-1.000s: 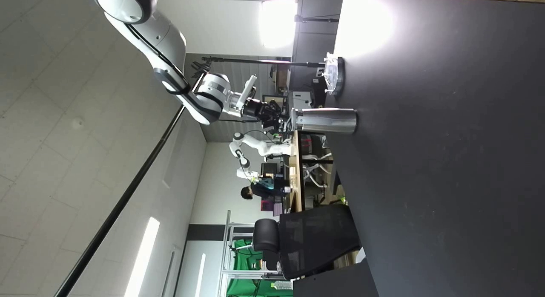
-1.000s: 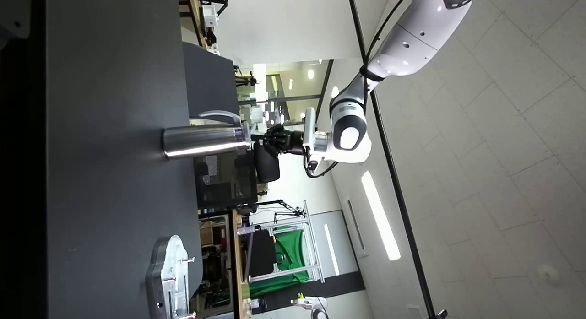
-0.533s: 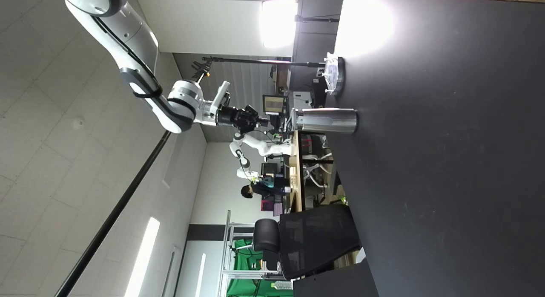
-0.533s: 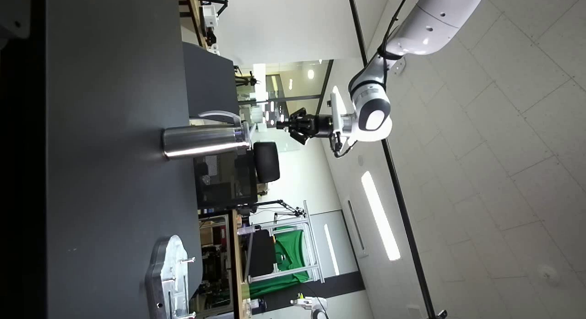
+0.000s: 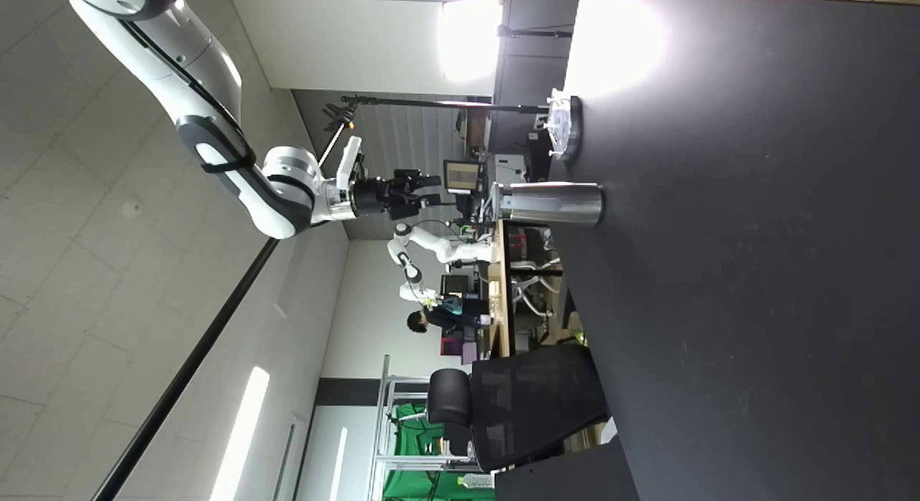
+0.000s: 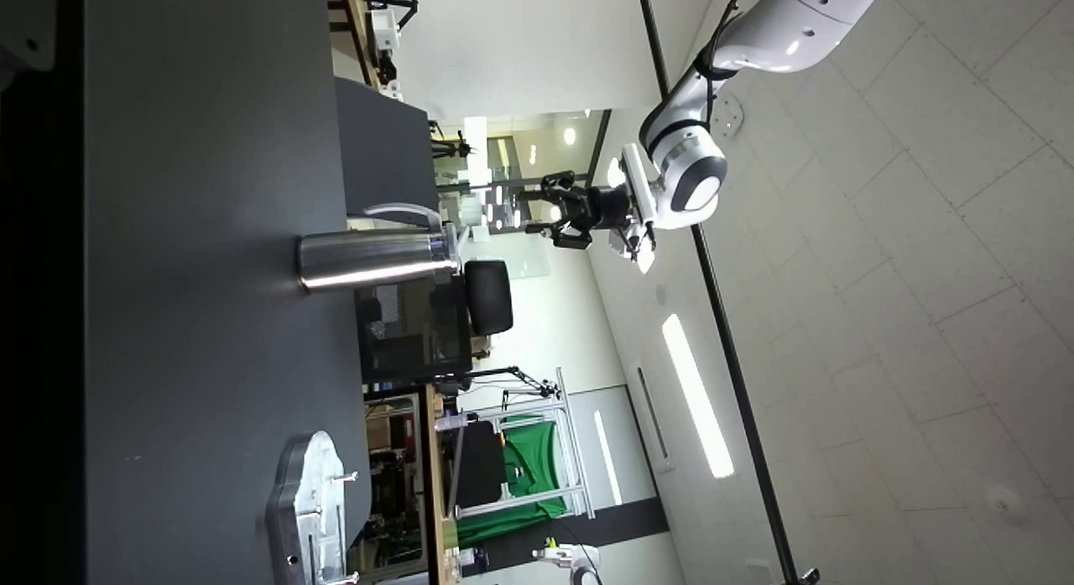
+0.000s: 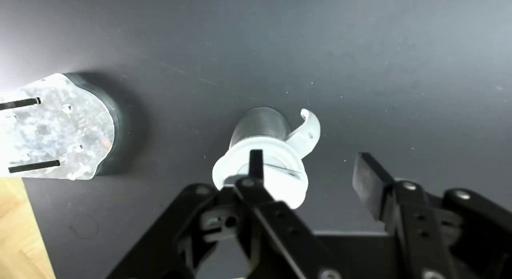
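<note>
Overhead, the bent arm (image 5: pixel 172 84) points downward, its fingers (image 7: pixel 370 185) spread apart above the upright steel jug (image 6: pixel 369 258).

The arm (image 5: pixel 205 70) is held raised, its wrist (image 6: pixel 692 169) bent; the gripper (image 7: pixel 308 173) is pointed downward and its fingers (image 7: pixel 370 187) are spread apart.

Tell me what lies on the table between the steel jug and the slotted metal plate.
In the wrist view, only dark tabletop lies between the steel jug and the slotted metal plate; that stretch is bare.
</note>
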`<state>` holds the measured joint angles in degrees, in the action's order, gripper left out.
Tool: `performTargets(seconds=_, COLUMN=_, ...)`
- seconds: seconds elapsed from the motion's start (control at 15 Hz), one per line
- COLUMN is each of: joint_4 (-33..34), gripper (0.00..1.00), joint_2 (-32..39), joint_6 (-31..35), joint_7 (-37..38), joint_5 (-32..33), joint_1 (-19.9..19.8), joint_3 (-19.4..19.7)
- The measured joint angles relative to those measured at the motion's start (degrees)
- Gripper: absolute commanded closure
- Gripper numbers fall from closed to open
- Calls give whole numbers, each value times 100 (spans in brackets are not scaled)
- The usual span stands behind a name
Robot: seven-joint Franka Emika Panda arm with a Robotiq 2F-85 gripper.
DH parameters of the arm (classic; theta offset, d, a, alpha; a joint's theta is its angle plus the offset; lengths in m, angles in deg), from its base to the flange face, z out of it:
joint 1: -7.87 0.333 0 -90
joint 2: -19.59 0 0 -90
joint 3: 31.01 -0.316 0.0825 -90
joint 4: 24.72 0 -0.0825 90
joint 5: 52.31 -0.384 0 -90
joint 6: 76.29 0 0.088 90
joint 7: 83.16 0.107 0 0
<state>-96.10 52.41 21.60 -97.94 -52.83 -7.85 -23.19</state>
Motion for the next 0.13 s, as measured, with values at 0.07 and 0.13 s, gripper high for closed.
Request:
performTargets(seconds=0.07, joint_4=-44, gripper=24, joint_2=-7, joint_6=-39, joint_7=-4, joint_5=92, joint_1=34, joint_3=-1)
performTargets(seconds=0.13, joint_4=-58, gripper=18, joint_2=1, joint_6=-47, joint_7=-5, joint_5=103, joint_1=41, joint_3=-12)
